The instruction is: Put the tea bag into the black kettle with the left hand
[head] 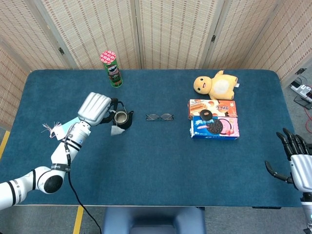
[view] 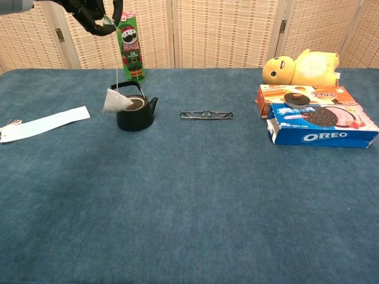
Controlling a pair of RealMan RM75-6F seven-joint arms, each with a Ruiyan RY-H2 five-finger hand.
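Bright, even light; sharp frames, soft shadows.

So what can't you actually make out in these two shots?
- Left hand: the chest view cuts it off at the top edge; in the head view its back hides the fingers pinching the string.
- Tea bag: hangs by the kettle; neither view shows whether they touch.
- Kettle's inside: too dark and small in both views.
- Right hand: cut by the head view's right edge; absent from the chest view.

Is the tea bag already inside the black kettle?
No. In the chest view the tea bag hangs on its string from the left hand, beside the black kettle opening.
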